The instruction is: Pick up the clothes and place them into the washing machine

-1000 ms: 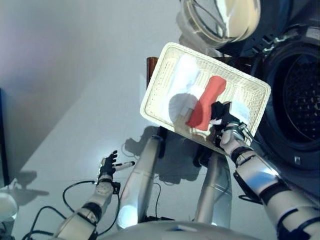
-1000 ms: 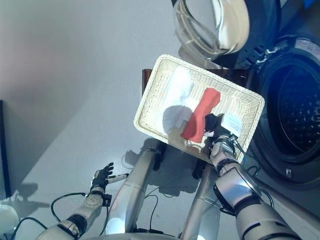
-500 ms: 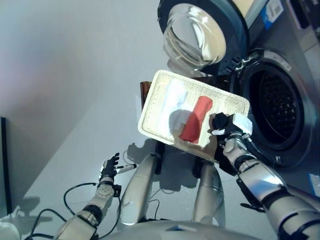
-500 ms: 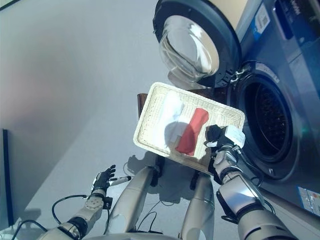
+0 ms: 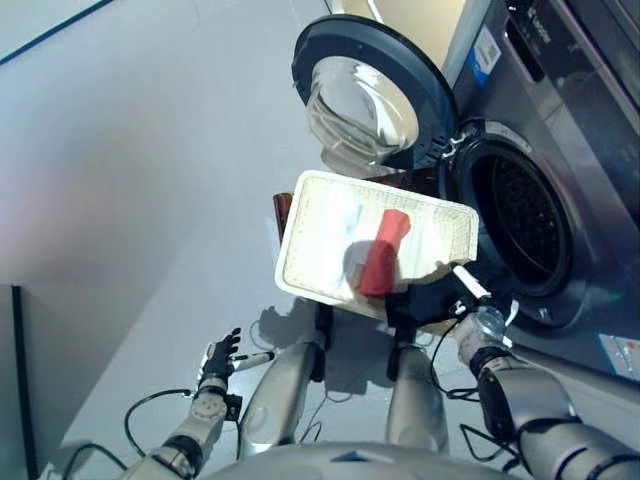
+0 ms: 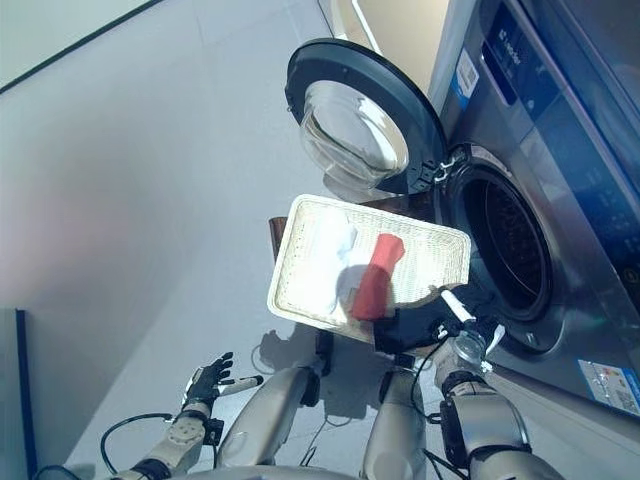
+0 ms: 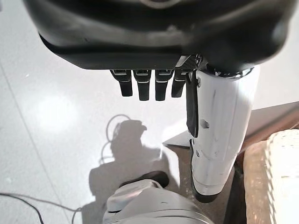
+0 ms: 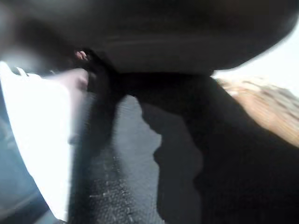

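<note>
Clothes, a dark garment (image 5: 430, 298), hang clenched in the right hand (image 5: 478, 322) at the basket's (image 5: 310, 262) five o'clock, carried toward the washing machine's (image 5: 560, 150) open drum (image 5: 520, 215); left hand (image 5: 220, 352) idle, fingers relaxed.

A white wicker basket (image 5: 310, 245) is seen tilted in front of the appliance, its rim raised above the floor (image 5: 140, 180). Beneath the basket's far corner a small brown stand (image 5: 283, 209) is partly shown. The pale grey floor is lit brightly, and a shadow is cast on it below the basket. A dark strip (image 6: 22, 390) is seen along the floor's left edge.
</note>
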### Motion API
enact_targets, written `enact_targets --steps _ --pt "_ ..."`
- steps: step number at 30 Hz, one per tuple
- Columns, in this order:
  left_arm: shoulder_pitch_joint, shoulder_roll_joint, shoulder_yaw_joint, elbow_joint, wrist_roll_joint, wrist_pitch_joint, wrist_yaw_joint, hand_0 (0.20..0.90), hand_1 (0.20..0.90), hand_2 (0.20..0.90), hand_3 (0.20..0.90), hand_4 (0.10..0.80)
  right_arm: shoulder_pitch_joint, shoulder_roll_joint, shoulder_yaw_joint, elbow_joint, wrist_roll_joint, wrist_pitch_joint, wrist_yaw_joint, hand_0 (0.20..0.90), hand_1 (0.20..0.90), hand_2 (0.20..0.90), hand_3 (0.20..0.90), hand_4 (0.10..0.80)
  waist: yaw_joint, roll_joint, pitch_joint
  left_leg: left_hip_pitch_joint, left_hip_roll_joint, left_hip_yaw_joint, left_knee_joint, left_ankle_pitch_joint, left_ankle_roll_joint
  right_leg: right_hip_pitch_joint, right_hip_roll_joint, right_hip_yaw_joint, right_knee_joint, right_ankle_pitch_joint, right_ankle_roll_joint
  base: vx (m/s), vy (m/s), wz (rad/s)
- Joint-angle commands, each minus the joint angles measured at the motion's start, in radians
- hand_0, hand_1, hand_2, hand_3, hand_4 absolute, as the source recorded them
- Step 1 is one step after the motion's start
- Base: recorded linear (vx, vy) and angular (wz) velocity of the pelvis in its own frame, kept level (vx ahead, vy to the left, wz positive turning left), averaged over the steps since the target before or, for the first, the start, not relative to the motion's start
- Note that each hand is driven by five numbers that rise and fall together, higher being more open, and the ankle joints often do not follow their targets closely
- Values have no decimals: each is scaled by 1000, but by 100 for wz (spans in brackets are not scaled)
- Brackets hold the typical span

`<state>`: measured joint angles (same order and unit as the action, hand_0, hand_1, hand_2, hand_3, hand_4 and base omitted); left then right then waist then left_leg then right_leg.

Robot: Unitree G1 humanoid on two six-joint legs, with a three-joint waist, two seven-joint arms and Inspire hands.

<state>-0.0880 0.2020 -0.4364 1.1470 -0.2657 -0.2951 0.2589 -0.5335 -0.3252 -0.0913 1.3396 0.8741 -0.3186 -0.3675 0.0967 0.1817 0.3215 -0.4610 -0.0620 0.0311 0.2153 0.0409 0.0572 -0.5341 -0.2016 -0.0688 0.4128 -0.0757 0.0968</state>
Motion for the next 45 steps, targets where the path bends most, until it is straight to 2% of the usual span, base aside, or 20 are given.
enact_targets --steps 1,7,11,13,14,15,16,17,19,22,23,27,29,30,31,33,36,38,42,45 --pt "37 5 13 -17 -24 -49 13 900 900 900 900 800 -58 -64 -54 -83 141 -127 27 200 200 200 200 300 -5 38 -11 -86 -12 -15 -2 39 -77 18 -3 -34 -98 85 -12 -6 54 -4" --pt "38 -4 -11 -13 -50 -49 6 900 900 900 900 800 -155 -123 -78 -107 168 -156 -9 200 200 200 200 300 -7 65 5 -123 -9 -6 19 30 -74 -24 -2 -11 -84 80 -15 -6 30 -10" --pt "35 -8 -19 -10 -65 -49 0 900 900 900 900 800 -209 -149 -76 -129 157 -172 -35 200 200 200 200 300 -8 70 18 -159 -7 1 56 18 -71 -60 7 4 -52 69 -22 4 5 -5" --pt "33 -7 -26 -13 -77 -50 1 900 900 900 900 800 -256 -174 -68 -131 151 -183 -53 200 200 200 200 300 -8 71 30 -198 -7 0 107 4 -68 -89 15 16 -19 59 -30 -15 -21 -15" --pt "30 -4 -31 -14 -84 -47 -2 900 900 900 900 800 -296 -200 -60 -132 140 -194 -70 200 200 200 200 300 -12 69 40 -233 -7 -5 162 -18 -60 -121 25 29 20 49 -39 74 -68 -20" --pt "24 -1 -29 -13 -82 -44 -3 900 900 900 900 800 -310 -214 -55 -132 132 -193 -76 200 200 200 200 300 -12 62 41 -248 -15 -26 204 -57 -65 -130 30 44 50 13 -38 -21 -53 -18" --pt "23 -2 -29 -13 -82 -44 -3 900 900 900 900 800 -313 -215 -54 -131 132 -193 -76 200 200 200 200 300 -13 65 48 -264 -10 -15 210 -33 -60 -144 30 36 53 34 -45 79 -45 -13" --pt "19 2 -31 -11 -83 -43 -5 900 900 900 900 800 -327 -228 -50 -127 127 -197 -82 200 200 200 200 300 -13 60 45 -266 -16 -35 230 -69 -61 -150 37 49 78 3 -44 -1 -34 -6" --pt "14 9 -27 -7 -82 -39 -8 900 900 900 900 800 -379 -278 -22 -122 107 -195 -90 200 200 200 200 300 -14 55 43 -314 -17 -42 322 -115 -53 -204 46 61 169 -36 -58 59 -46 -1" --pt "17 11 -22 -7 -85 -39 -9 900 900 900 900 800 -412 -316 -4 -124 90 -193 -98 200 200 200 200 300 -12 53 36 -336 -13 -43 352 -133 -49 -237 50 71 213 -57 -65 11 0 -5" --pt "25 14 -24 -10 -82 -39 -13 900 900 900 900 800 -440 -359 8 -121 76 -191 -105 200 200 200 200 300 -12 52 31 -347 -12 -40 370 -144 -46 -251 51 77 233 -67 -70 18 -5 -13" --pt "36 17 -27 -14 -85 -46 -13 900 900 900 900 800 -492 -413 20 -154 23 -206 -172 200 200 200 200 300 -17 59 19 -348 -9 -35 373 -153 -47 -268 55 89 254 -87 -76 33 15 -12" --pt "61 27 -37 -39 -87 -60 -17 900 900 900 900 800 -551 -513 49 -194 -51 -210 -223 200 200 200 200 300 -16 68 9 -348 -11 -28 369 -158 -46 -283 56 104 270 -97 -83 21 52 -8" --pt "61 24 -38 -41 -87 -59 -16 900 900 900 900 800 -557 -516 54 -191 -53 -208 -225 200 200 200 200 300 -15 70 9 -348 -11 -27 369 -158 -46 -284 56 105 271 -97 -83 3 69 -7" --pt "76 37 -37 -60 -93 -69 -14 900 900 900 900 800 -606 -573 96 -195 -69 -198 -220 200 200 200 200 300 -9 74 7 -352 -13 -21 365 -157 -47 -298 56 114 269 -92 -83 -1 48 -7" --pt "78 41 -33 -64 -106 -68 -13 900 900 900 900 800 -672 -595 167 -176 -74 -182 -203 200 200 200 200 300 -3 78 7 -361 -11 -14 359 -155 -45 -315 62 127 256 -80 -81 -5 58 -21" --pt "71 39 -34 -60 -112 -67 -11 900 900 900 900 800 -696 -566 208 -170 -70 -171 -179 200 200 200 200 300 0 73 10 -369 -6 -8 361 -155 -42 -324 73 135 241 -65 -78 15 6 -28" --pt "61 31 -32 -44 -131 -64 -8 900 900 900 900 800 -703 -509 225 -157 -54 -160 -149 200 200 200 200 300 -1 63 11 -371 1 -2 368 -164 -36 -328 88 144 228 -51 -74 32 5 -22" --pt "42 12 -40 -26 -147 -63 -11 900 900 900 900 800 -672 -436 199 -140 -23 -170 -135 200 200 200 200 300 -11 58 7 -350 6 0 355 -166 -41 -309 85 134 217 -52 -72 32 2 -22" --pt "34 13 -36 -14 -145 -64 -12 900 900 900 900 800 -646 -420 182 -148 -26 -167 -131 200 200 200 200 300 -21 52 4 -328 6 0 330 -160 -47 -288 83 129 207 -53 -73 20 -2 -5"
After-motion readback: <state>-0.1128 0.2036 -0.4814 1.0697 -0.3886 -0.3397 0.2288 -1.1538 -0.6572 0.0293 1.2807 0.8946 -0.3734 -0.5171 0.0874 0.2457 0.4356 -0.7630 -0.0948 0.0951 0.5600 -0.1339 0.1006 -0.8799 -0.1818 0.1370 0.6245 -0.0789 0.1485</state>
